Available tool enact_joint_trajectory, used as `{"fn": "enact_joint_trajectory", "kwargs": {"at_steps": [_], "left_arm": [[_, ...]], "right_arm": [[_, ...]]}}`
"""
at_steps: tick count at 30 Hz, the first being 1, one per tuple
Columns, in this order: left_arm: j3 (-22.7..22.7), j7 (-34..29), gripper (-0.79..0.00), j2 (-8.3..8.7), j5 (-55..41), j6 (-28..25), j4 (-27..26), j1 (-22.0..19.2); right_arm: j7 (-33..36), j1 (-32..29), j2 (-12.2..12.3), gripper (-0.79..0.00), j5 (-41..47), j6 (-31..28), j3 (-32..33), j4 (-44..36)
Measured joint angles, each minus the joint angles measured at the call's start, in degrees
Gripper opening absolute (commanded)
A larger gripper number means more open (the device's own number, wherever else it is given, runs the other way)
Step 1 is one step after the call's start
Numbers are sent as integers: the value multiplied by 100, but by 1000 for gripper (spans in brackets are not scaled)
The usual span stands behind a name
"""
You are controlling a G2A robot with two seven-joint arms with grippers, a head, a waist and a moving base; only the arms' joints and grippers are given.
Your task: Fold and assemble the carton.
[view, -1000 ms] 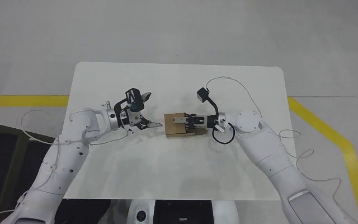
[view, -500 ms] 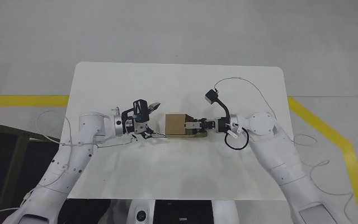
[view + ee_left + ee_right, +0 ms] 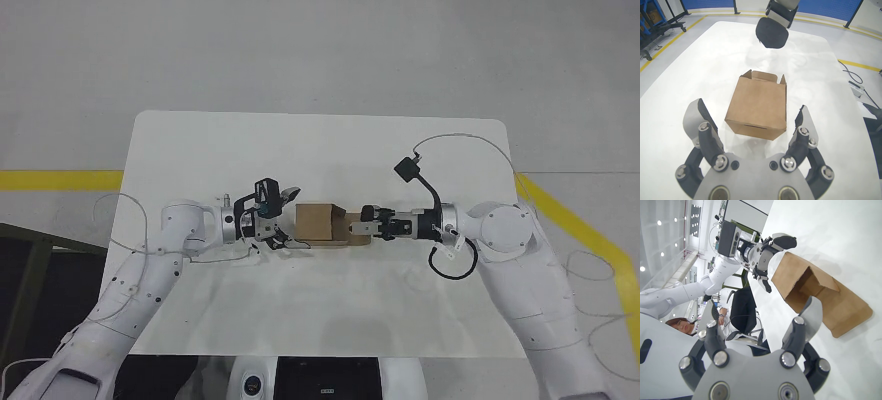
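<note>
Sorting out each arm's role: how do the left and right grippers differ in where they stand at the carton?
The left gripper faces the closed end of the carton; the right gripper faces its open, flapped end. The left gripper's fingers stand clear of the carton; one of the right gripper's fingers overlaps the open end, contact unclear. Both are open, at opposite ends.

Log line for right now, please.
carton: on its side on table, one end closed, other open | left tool: open, at closed end | right tool: open, at flap end
</note>
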Motion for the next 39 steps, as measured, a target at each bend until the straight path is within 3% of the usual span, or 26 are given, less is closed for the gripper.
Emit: {"fn": "enact_joint_trajectory", "kwargs": {"at_steps": [12, 18, 25, 39], "left_arm": [[215, 213, 0, -90, 318, 251, 179, -154], [276, 301, 0, -125, 402, 320, 301, -219], [280, 359, 0, -141, 450, 334, 335, -243], [383, 380, 0, -184, 559, 201, 380, -315]], "right_arm": [[-41, -21, 6, -785, -43, 27, -3, -2], [299, -70, 58, -785, -376, 1036, -198, -228], [44, -538, 126, -785, -727, 1835, -259, -369], [-608, -349, 74, -785, -842, 1741, -668, 237]]}}
